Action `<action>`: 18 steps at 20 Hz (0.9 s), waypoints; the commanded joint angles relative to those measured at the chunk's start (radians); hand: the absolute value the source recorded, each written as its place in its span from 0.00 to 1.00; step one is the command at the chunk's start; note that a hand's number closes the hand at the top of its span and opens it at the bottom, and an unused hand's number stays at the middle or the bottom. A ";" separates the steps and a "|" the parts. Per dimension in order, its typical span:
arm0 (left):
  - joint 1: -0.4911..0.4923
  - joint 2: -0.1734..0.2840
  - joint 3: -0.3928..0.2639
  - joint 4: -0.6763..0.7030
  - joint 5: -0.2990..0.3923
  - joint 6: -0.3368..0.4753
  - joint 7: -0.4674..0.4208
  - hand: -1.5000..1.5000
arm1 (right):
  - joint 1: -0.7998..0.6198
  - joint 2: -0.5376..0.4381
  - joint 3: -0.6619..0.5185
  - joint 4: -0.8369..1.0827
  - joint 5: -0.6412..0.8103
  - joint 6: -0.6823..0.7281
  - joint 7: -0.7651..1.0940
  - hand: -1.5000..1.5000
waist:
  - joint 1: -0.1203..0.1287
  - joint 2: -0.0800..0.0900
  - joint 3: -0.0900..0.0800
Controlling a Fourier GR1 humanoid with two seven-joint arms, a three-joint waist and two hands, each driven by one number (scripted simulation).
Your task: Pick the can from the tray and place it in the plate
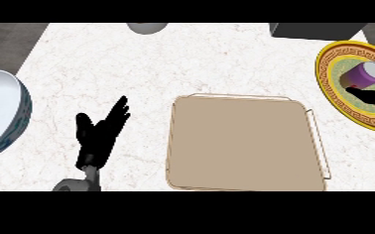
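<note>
A purple can (359, 73) with a pale end lies in the yellow-rimmed plate (327, 82) at the right edge of the head view. My right hand (362, 95) shows only as a black shape in the plate, just below the can and touching its lower side; most of it is cut off by the right edge. The beige tray (245, 146) sits in the middle of the counter with nothing in it. My left hand (99, 134) rests open at the lower left, fingers pointing up, well to the left of the tray.
A white bowl (13, 110) with a patterned rim pokes in from the left edge. A grey rounded object (147, 27) stands at the counter's back edge, and a dark grey block (315, 29) at the back right, behind the plate.
</note>
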 commanded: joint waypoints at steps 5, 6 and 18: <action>-0.004 -0.013 0.001 0.025 -0.014 0.016 -0.026 0.50 | -0.029 -0.018 -0.154 0.033 -0.155 0.118 -0.115 0.00 | -0.017 -0.003 -0.001; -0.003 0.007 0.020 0.009 0.017 -0.013 -0.012 0.50 | -0.025 -0.059 -0.174 0.040 -0.174 0.164 -0.105 0.00 | -0.016 -0.003 0.000; 0.013 -0.002 0.026 0.005 0.006 0.016 0.002 0.50 | 0.155 -0.190 -0.181 0.095 -0.195 0.628 -0.196 0.00 | -0.049 -0.014 -0.001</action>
